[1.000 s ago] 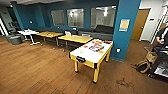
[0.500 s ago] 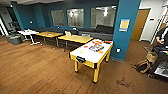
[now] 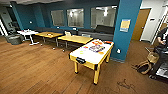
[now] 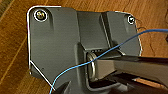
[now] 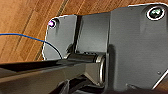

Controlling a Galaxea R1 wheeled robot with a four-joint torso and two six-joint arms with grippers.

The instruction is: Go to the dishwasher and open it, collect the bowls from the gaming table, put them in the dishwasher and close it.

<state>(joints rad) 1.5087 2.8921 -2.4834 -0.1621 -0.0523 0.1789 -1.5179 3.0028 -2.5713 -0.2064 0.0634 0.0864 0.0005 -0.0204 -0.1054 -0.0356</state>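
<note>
Whether either tool is released or clenched I cannot tell: from both wrists I see my own dark plate and jointed bar, a thin blue cable (image 4: pixel 105 51) looping across, and the wooden floor (image 4: pixel 15 50) just beneath, so my arms hang low with no sign of anything carried. Out from there, the gaming table (image 3: pixel 91 53) stands ahead of me, its yellow legs on the wood floor and its white top with coloured graphics facing me at an angle. Compared with the views a moment ago, the room has shifted slightly around it, so I judge I am starting to creep forward, slowly closing on it. Behind the gaming table stand two wooden tables (image 3: pixel 75 38), and beyond those a small white table (image 3: pixel 28 32); beside it rises a teal pillar (image 3: pixel 126 27). Past the pillar, a person (image 3: pixel 162 42) stands. I cannot pick out any bowls on the top from here. The dishwasher lies somewhere else.
</note>
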